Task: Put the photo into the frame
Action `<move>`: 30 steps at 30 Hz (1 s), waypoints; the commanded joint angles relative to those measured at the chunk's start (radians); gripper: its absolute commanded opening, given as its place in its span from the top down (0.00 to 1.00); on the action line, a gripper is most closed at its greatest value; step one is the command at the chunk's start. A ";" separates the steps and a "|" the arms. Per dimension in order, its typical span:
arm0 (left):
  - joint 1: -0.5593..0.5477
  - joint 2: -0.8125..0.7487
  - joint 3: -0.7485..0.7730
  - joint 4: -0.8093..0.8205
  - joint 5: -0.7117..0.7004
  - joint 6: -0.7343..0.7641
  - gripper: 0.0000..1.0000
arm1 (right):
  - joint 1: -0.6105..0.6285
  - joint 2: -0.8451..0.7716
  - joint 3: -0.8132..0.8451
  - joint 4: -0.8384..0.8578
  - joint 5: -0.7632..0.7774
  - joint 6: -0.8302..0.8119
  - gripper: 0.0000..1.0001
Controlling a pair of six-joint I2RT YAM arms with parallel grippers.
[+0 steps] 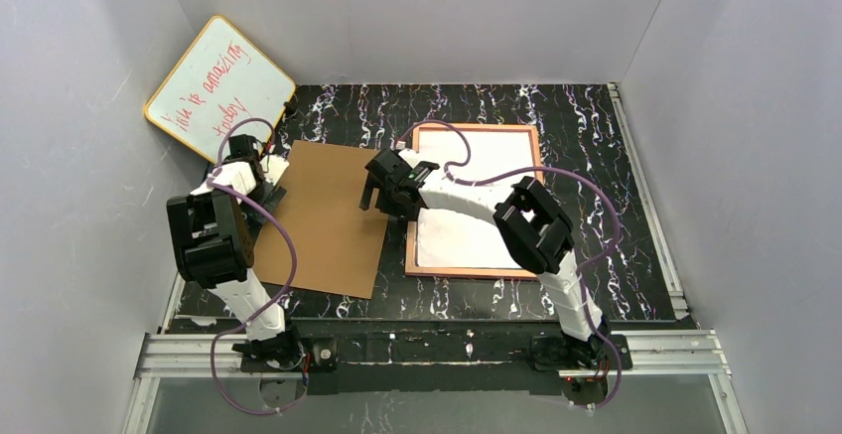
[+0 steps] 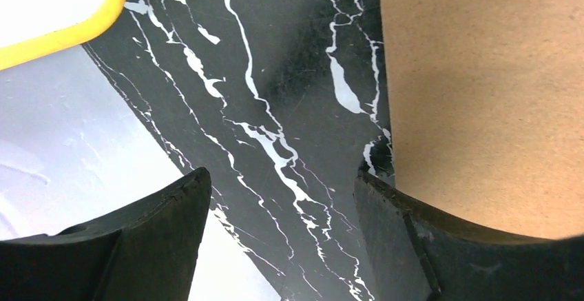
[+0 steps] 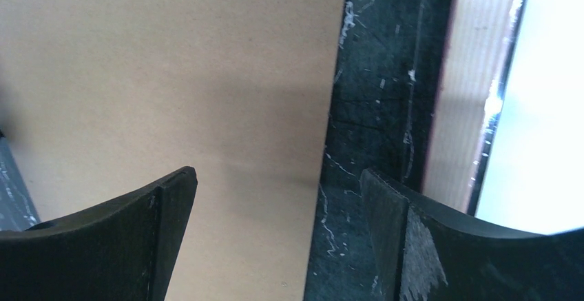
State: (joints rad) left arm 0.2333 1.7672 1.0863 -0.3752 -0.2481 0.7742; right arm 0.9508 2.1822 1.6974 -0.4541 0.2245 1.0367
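Observation:
The frame point(image 1: 475, 273) lies flat at the centre right, its light wood-coloured rear up. A white sheet point(image 1: 477, 156) fills it, the photo with its plain white back up; no print side shows. My right gripper point(image 1: 382, 201) is open and empty, low over the right edge of the brown backing board point(image 1: 328, 216), just left of the frame. In the right wrist view my right gripper point(image 3: 275, 191) straddles the board's edge point(image 3: 172, 74), with the frame rail point(image 3: 468, 108) to the right. My left gripper point(image 1: 266, 188) is open and empty at the board's left edge point(image 2: 482, 94).
The yellow-edged whiteboard point(image 1: 218, 86) with red writing leans in the back left corner; its edge also shows in the left wrist view point(image 2: 62, 36). The table is black with white marbling point(image 1: 596, 146). Grey walls enclose three sides.

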 commanded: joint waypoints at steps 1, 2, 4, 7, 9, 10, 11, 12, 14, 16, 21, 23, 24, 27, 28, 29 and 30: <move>-0.006 0.019 -0.012 -0.110 0.147 -0.048 0.26 | 0.000 0.071 0.024 0.013 -0.029 0.036 0.03; -0.005 0.019 -0.006 -0.125 0.158 -0.049 0.26 | -0.001 0.078 0.026 0.018 -0.038 0.044 0.02; -0.009 0.022 0.006 -0.149 0.178 -0.055 0.27 | -0.001 0.090 0.029 0.038 -0.060 0.059 0.02; -0.016 0.030 0.021 -0.181 0.204 -0.064 0.27 | -0.003 0.092 0.021 0.102 -0.111 0.078 0.02; -0.022 0.034 0.022 -0.195 0.217 -0.066 0.27 | -0.006 0.082 0.007 0.157 -0.158 0.092 0.03; -0.024 0.039 0.021 -0.199 0.221 -0.066 0.27 | -0.010 0.072 0.002 0.179 -0.178 0.099 0.04; -0.026 0.043 0.017 -0.203 0.226 -0.065 0.27 | -0.013 0.050 -0.016 0.208 -0.198 0.102 0.04; -0.025 0.050 0.015 -0.206 0.232 -0.064 0.27 | -0.016 0.028 -0.037 0.252 -0.215 0.111 0.05; -0.026 0.068 0.016 -0.219 0.247 -0.063 0.27 | -0.029 -0.032 -0.111 0.393 -0.308 0.133 0.06; -0.027 0.085 0.018 -0.234 0.290 -0.058 0.28 | -0.039 -0.100 -0.193 0.557 -0.363 0.161 0.09; -0.032 0.101 0.055 -0.319 0.374 -0.050 0.29 | -0.045 -0.204 -0.221 0.717 -0.432 0.118 0.12; -0.040 0.100 0.062 -0.339 0.390 -0.045 0.29 | -0.045 -0.233 -0.225 0.739 -0.451 0.093 0.12; -0.042 0.102 0.065 -0.349 0.395 -0.043 0.29 | -0.045 -0.246 -0.237 0.763 -0.461 0.088 0.12; -0.050 0.107 0.062 -0.371 0.412 -0.033 0.29 | -0.045 -0.284 -0.299 0.860 -0.492 0.102 0.12; -0.049 0.107 0.059 -0.372 0.415 -0.032 0.29 | -0.046 -0.293 -0.323 0.891 -0.498 0.116 0.13; -0.051 0.107 0.055 -0.373 0.418 -0.030 0.29 | -0.045 -0.297 -0.344 0.908 -0.508 0.123 0.13; -0.050 0.106 0.054 -0.376 0.422 -0.029 0.29 | -0.046 -0.303 -0.356 0.920 -0.511 0.128 0.13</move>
State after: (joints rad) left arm 0.2340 1.8275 1.1851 -0.5640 -0.1265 0.7925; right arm 0.8509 1.9499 1.3682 0.1219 -0.0978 1.0962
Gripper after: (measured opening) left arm 0.705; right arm 0.878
